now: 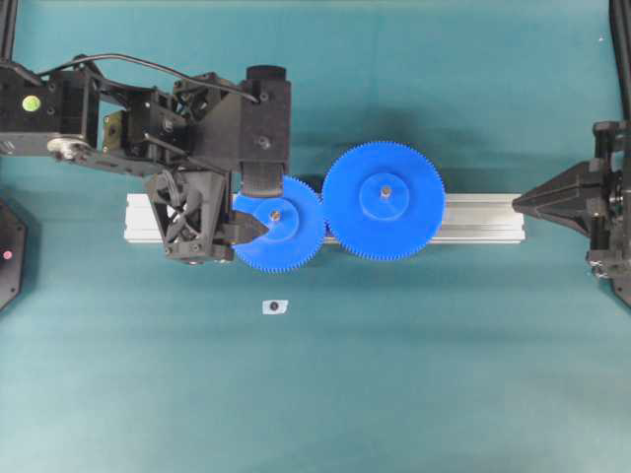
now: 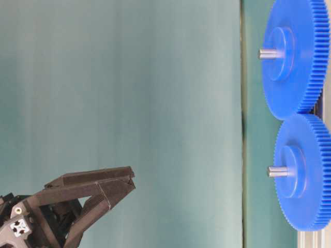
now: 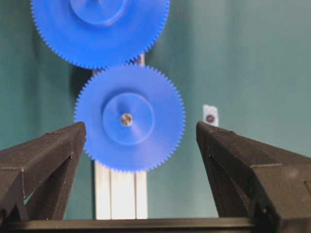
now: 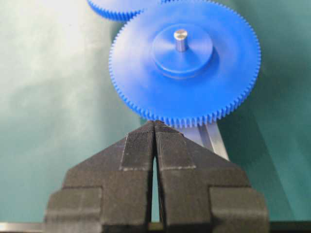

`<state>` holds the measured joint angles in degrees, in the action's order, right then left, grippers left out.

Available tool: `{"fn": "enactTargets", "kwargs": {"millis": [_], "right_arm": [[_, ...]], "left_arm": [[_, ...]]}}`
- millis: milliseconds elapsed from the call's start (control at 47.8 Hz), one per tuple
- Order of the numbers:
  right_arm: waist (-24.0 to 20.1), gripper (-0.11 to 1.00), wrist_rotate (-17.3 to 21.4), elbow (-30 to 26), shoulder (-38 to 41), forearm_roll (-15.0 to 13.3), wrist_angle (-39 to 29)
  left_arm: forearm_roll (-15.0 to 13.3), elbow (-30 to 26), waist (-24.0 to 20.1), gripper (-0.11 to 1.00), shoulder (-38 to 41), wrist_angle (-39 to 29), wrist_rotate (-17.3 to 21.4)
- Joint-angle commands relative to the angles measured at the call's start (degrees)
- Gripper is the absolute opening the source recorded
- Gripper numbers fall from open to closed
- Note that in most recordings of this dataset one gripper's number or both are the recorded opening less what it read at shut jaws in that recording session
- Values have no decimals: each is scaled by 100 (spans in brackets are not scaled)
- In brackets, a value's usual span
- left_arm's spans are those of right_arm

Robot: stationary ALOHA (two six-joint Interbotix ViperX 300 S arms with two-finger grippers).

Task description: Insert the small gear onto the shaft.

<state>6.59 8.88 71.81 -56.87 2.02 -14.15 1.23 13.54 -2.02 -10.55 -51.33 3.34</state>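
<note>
The small gear (image 1: 286, 236) lies over the left half of the aluminium bar (image 1: 473, 219), and the grey tip of the shaft (image 1: 275, 213) shows through its hub. Its teeth meet those of the wider blue gear (image 1: 385, 202). In the left wrist view the small gear (image 3: 146, 141) and the shaft (image 3: 126, 119) lie below and between my spread fingers (image 3: 53, 155). My left gripper (image 1: 268, 209) is open above the gear and holds nothing. From table level the left gripper (image 2: 126, 183) hangs well off the small gear (image 2: 307, 196). My right gripper (image 1: 515, 204) is shut and empty at the bar's right end.
A small white tab with a dark dot (image 1: 274, 306) lies on the green mat in front of the bar; it also shows in the left wrist view as the white tab (image 3: 210, 115). The wider gear (image 4: 146, 73) with its pin (image 4: 180, 39) sits just ahead of my right gripper (image 4: 154, 125).
</note>
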Motion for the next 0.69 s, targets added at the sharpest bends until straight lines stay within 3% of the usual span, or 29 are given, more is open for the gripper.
{"fn": "enactTargets", "kwargs": {"millis": [0, 669], "right_arm": [[9, 2, 53, -70, 26, 0, 44], [18, 2, 53, -70, 26, 0, 62]], "left_arm": [[9, -44, 18, 87, -158, 26, 9], [0, 0, 18, 87, -167, 26, -18]]}}
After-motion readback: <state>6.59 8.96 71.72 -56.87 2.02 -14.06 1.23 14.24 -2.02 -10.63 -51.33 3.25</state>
